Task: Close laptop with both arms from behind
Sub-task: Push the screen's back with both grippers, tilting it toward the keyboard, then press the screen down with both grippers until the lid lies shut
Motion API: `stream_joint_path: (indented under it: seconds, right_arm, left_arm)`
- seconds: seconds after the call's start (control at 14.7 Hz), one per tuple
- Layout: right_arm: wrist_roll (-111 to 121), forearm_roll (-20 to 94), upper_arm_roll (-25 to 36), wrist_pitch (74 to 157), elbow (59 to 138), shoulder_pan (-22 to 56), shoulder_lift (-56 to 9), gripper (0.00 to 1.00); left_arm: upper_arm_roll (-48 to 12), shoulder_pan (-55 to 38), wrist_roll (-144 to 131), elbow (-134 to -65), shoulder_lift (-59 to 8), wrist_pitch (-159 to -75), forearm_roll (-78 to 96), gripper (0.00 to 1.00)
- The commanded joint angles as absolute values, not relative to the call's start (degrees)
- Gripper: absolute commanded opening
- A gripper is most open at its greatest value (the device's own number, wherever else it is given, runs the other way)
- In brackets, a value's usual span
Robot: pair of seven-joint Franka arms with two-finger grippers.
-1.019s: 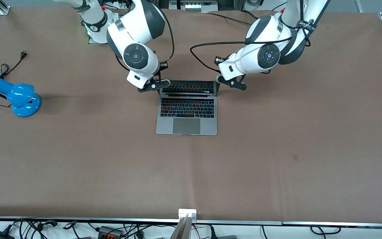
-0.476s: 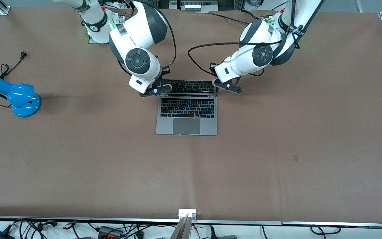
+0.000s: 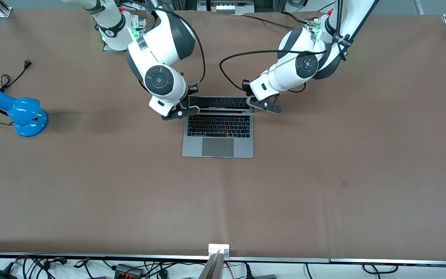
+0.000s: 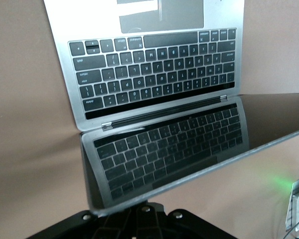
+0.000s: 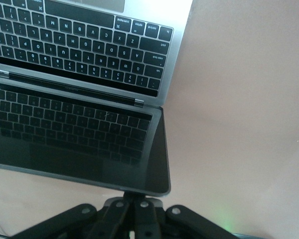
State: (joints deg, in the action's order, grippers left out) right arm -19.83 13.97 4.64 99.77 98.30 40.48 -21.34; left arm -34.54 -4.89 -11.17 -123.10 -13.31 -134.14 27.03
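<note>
The space-grey laptop (image 3: pixel 218 147) lies open in the middle of the brown table, its dark screen (image 3: pixel 219 102) tilted toward the front camera and mirroring the keyboard. My right gripper (image 3: pixel 180 111) is shut and presses against the lid's top edge at the corner toward the right arm's end. My left gripper (image 3: pixel 263 104) is shut and presses the lid's top edge at the other corner. In the left wrist view the laptop (image 4: pixel 154 74) shows with my left gripper (image 4: pixel 139 208) against the lid's rim. In the right wrist view the laptop (image 5: pixel 79 45) shows with my right gripper (image 5: pixel 134 196) under the lid's corner.
A blue desk lamp (image 3: pixel 19 112) lies near the right arm's end of the table, its black cord and plug (image 3: pixel 27 62) trailing beside it. A metal bracket (image 3: pixel 218 248) and loose cables sit along the table's edge nearest the front camera.
Both grippers have moved toward the front camera, pushing the lid's top edge. The screen has tipped further over the keyboard and shows as a narrower strip.
</note>
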Motion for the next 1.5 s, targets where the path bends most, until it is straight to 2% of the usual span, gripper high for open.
stream_joint_path:
  seconds: [0.0,0.34,1.02,1.43]
  right_arm:
    - [-19.4,14.1,4.6,99.4,94.8,40.1,-24.0,0.00]
    - [-18.3,14.1,4.6,102.5,91.9,38.2,-28.6,0.00]
    - [-18.5,14.4,4.6,102.8,87.6,36.7,-30.4,0.00]
    - [-18.3,14.3,4.6,104.4,85.3,35.9,-32.6,0.00]
  left_arm:
    - [-34.9,-4.9,-10.2,-123.1,-15.1,-137.5,28.3,0.01]
    - [-34.8,-4.9,-10.0,-122.5,-17.8,-144.8,27.7,0.01]
    - [-33.6,-4.0,-2.0,-118.0,-22.8,-147.2,27.8,0.01]
    - [-33.5,-4.2,-0.8,-117.6,-26.9,-154.1,27.7,0.01]
